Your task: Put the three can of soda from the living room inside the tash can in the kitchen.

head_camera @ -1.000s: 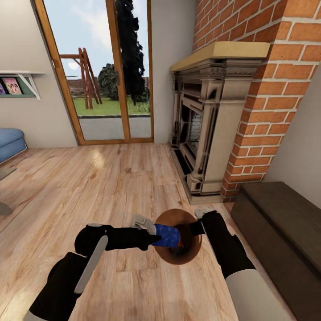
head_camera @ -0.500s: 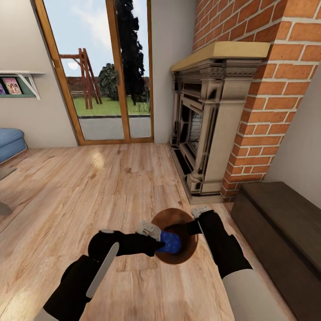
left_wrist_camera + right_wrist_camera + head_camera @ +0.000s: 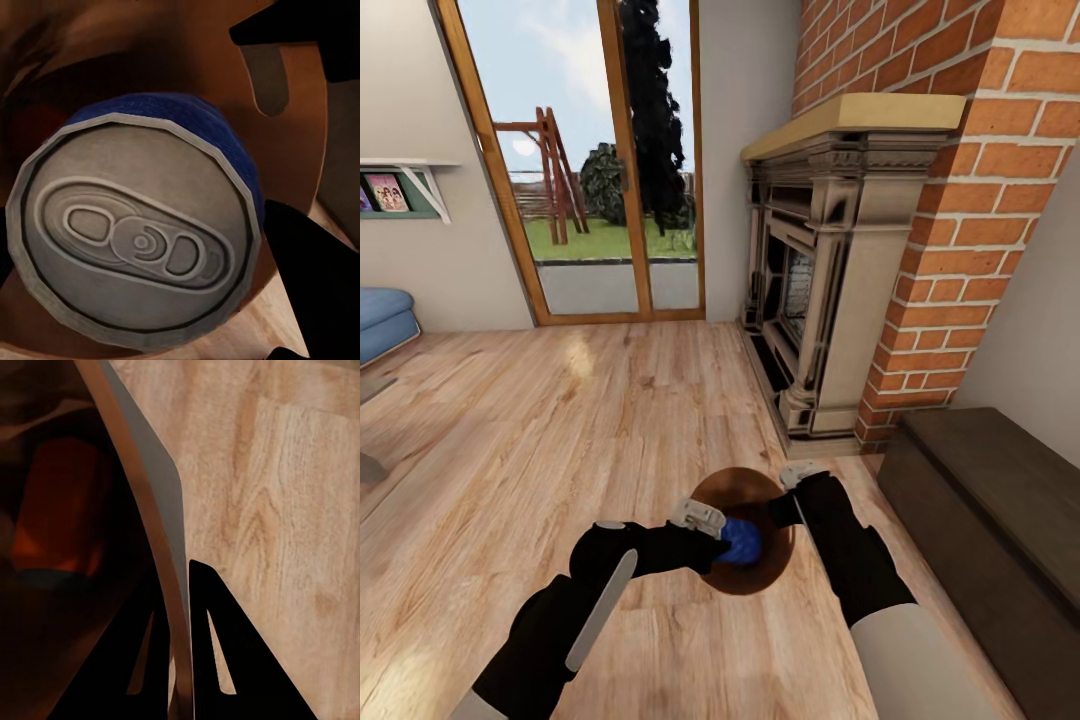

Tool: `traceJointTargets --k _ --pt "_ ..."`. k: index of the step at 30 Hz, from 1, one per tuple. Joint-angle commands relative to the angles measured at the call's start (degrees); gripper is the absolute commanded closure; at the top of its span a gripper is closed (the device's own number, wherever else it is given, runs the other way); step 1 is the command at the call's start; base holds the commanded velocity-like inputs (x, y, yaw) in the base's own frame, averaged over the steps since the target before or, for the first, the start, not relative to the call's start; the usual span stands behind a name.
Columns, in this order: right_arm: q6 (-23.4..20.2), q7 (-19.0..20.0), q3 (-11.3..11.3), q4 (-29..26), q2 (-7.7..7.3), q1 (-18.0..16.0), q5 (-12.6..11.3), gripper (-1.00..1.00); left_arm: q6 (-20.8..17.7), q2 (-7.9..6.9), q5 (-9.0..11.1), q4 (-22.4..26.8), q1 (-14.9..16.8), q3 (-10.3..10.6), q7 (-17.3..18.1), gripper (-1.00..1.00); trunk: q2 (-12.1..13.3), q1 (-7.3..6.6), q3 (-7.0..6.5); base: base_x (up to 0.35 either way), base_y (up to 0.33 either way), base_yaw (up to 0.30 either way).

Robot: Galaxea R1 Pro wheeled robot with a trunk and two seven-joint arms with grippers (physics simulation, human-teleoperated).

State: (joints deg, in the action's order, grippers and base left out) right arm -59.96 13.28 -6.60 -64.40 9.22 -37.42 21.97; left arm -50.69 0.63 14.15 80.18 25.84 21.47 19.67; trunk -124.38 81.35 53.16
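Soda can (image 3: 741, 541) clamped in left tool (image 3: 726, 535); right tool (image 3: 185, 675) pinches trash can (image 3: 765, 578) rim.

The can of soda (image 3: 741, 541) shows deep blue with a silver-grey top (image 3: 135, 238); the tash can (image 3: 712, 492) is glossy brown inside; another can (image 3: 56, 506) glows orange; red brick chimney (image 3: 970, 200); warm wood floor (image 3: 560, 420).

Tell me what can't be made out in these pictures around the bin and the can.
- Head view: the left end effector hides most of the can of soda.
- Left wrist view: that can blocks the tash can floor.
- Right wrist view: the orange shape inside is too dark to identify.
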Motion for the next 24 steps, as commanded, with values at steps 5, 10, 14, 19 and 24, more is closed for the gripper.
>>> traceJointTargets --k 5,10,14,19,24 --pt "0.0 0.3 -0.1 -0.1 0.22 0.0 -0.6 1.0 2.3 0.06 0.0 -3.0 0.0 0.1 -1.2 1.0 0.0 0.0 -0.01 0.0 0.0 0.0" --pt "0.0 0.3 -0.1 -0.1 0.26 0.0 -0.6 1.0 5.0 0.07 0.0 -6.7 0.0 0.1 -2.5 1.0 0.0 0.0 -0.01 0.0 0.0 0.0" --pt "0.0 0.3 -0.2 -0.1 0.32 0.0 -0.7 1.0 6.9 0.1 0.0 -9.6 0.1 0.1 -3.2 1.0 0.0 0.0 -0.01 0.0 0.0 0.0" --pt "0.0 0.3 -0.2 -0.1 0.33 0.0 -0.8 1.0 8.1 0.14 0.0 -11.0 0.1 0.1 -3.3 1.0 0.0 0.0 -0.01 0.0 0.0 0.0" --pt "0.0 0.3 -0.2 -0.1 0.58 0.0 -0.8 1.0 9.0 0.23 0.0 -11.9 0.1 0.1 -3.3 -1.0 0.0 0.0 -0.01 0.0 0.0 0.0"
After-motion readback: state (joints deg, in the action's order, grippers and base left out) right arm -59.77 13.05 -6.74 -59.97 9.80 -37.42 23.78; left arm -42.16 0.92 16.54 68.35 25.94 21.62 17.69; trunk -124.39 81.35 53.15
